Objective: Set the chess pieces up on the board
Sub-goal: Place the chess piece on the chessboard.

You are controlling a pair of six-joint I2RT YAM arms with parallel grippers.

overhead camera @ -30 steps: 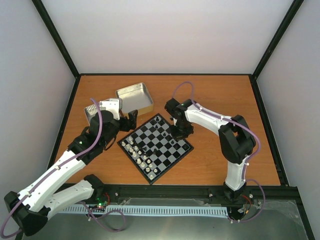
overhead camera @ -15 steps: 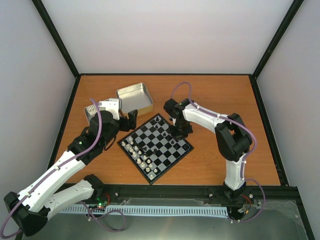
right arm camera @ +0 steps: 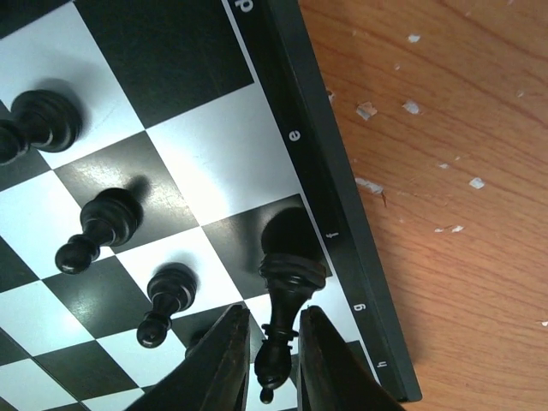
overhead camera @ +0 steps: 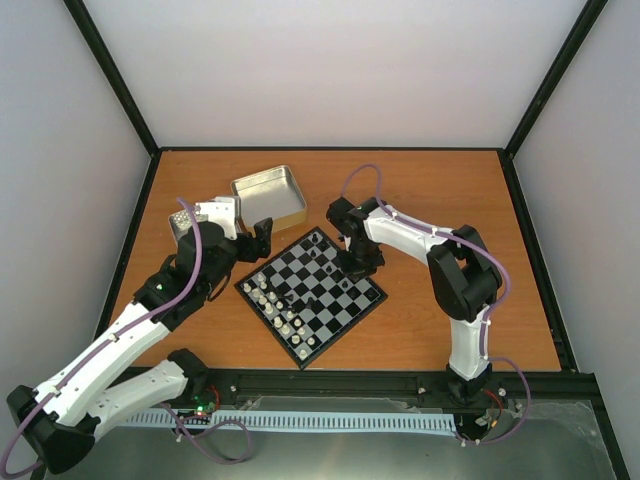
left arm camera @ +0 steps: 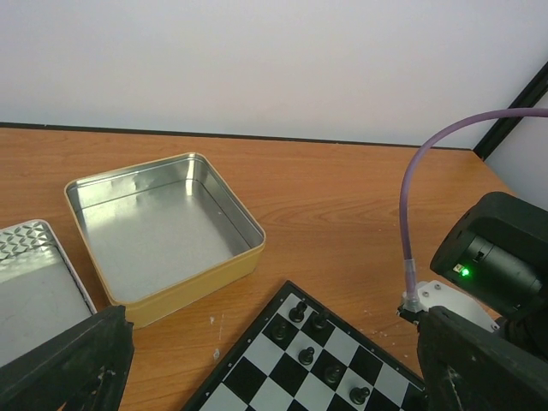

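Observation:
The board (overhead camera: 345, 310) lies turned like a diamond between the arms. White pieces (overhead camera: 270, 300) stand along its lower-left side and black pieces (overhead camera: 335, 265) along its upper-right side. My right gripper (overhead camera: 358, 265) hangs over the board's right edge. In the right wrist view its fingers (right arm camera: 231, 355) flank the head of a black bishop (right arm camera: 289, 287). The bishop stands on the dark edge square by the letter f, with a thin gap on each side. Black pawns (right arm camera: 103, 227) stand beside it. My left gripper (overhead camera: 262, 237) is open and empty by the board's left corner (left arm camera: 257, 385).
An open silver tin (overhead camera: 268, 195) stands behind the board, also in the left wrist view (left arm camera: 163, 231). A second tin (overhead camera: 185, 222) lies to its left, partly under my left arm. The right arm (left arm camera: 501, 257) shows at the right of the left wrist view.
My right arm has shifted slightly left over the board's right edge. The left arm has barely moved.

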